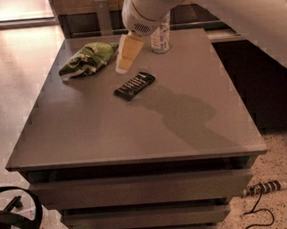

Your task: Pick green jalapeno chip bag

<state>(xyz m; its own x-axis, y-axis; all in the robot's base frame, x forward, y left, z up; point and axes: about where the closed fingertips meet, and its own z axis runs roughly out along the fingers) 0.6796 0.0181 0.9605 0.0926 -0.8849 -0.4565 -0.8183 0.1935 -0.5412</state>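
Note:
The green jalapeno chip bag [87,59] lies crumpled on the far left part of the grey table [135,132]. My gripper [126,56] hangs from the white arm above the table, just right of the bag and apart from it, with its pale tip pointing down and left. It sits a little beyond the black bar [134,85]. Nothing shows held in it.
A flat black bar with white marks lies near the table's middle. A clear plastic bottle [160,33] stands at the far edge, behind the arm. A dark counter [260,76] is at the right. Cables [263,196] and a black wheel [13,228] lie on the floor.

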